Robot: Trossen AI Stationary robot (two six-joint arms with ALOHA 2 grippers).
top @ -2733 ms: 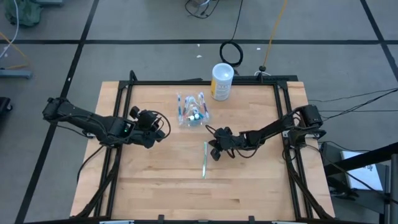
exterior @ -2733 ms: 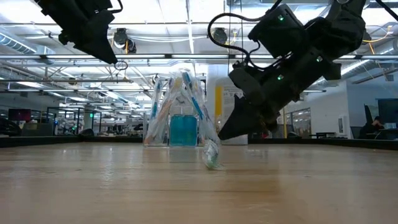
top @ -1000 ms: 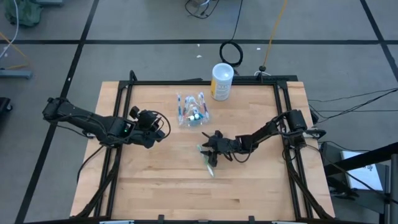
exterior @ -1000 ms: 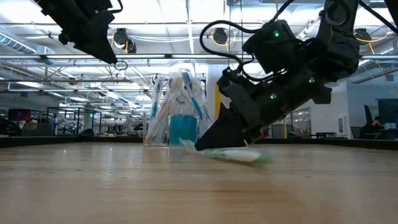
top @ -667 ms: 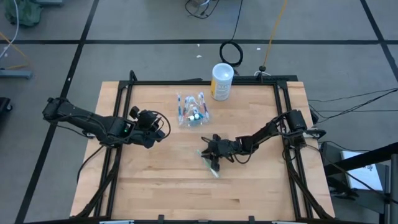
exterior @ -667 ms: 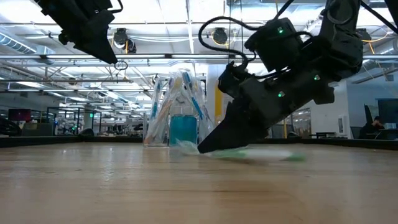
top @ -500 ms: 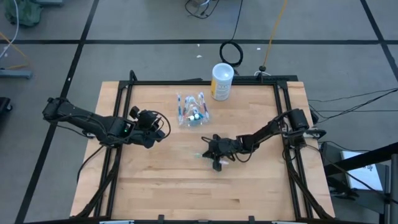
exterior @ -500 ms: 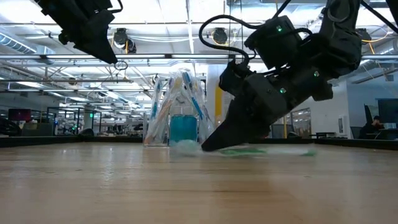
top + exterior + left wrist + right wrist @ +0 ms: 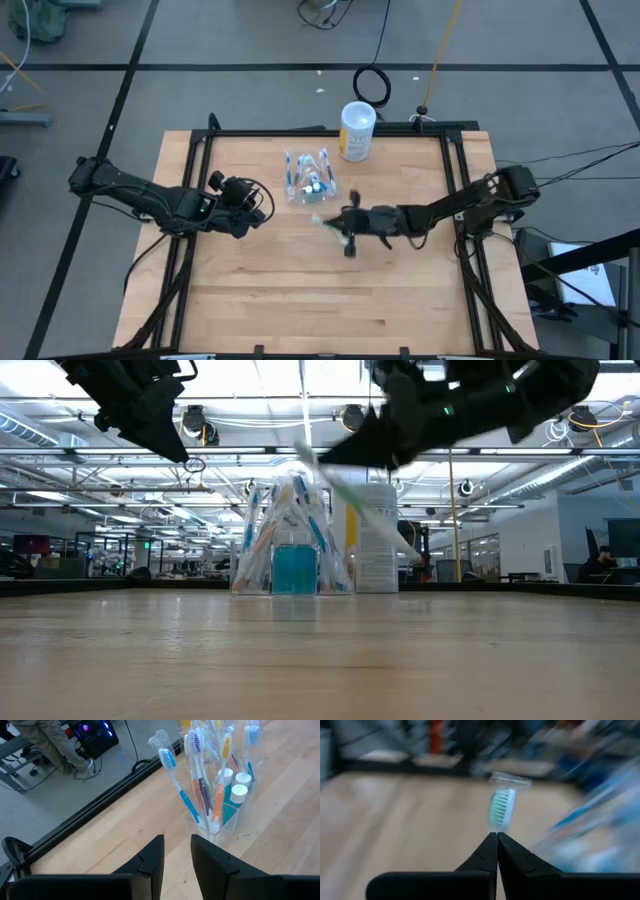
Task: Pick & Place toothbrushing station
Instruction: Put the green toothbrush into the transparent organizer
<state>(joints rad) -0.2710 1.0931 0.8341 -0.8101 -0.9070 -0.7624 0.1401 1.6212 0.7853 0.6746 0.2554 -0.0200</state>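
The clear holder (image 9: 310,181) (image 9: 291,552) (image 9: 218,800), full of wrapped toothbrushes and teal tubes, stands on the table's far middle. Just right of it and nearer, my right gripper (image 9: 340,222) (image 9: 497,842) is shut on a wrapped toothbrush with green bristles (image 9: 501,808) (image 9: 356,500), high above the table. My left gripper (image 9: 262,201) (image 9: 177,851) waits to the holder's left above the table, open with a narrow gap and nothing between its fingers. My right gripper pinches the toothbrush's neck (image 9: 498,827) just below the green head, between its two fingertips. The fingers come nearly level from the table's right side. The head sticks out past the fingertips; the handle (image 9: 392,532) slants down behind, lifted clear of the table.
A white canister with a yellowish label (image 9: 357,130) (image 9: 378,542) stands at the far edge, right of the holder. A black frame (image 9: 455,190) runs along the table's sides. Bare wood (image 9: 330,300) lies toward the near edge.
My right gripper has shut on the toothbrush, which lay on the table, and turned it about there. It has then risen and gone toward the holder, rolling its wrist. The toothbrush is now lifted clear, head toward the holder.
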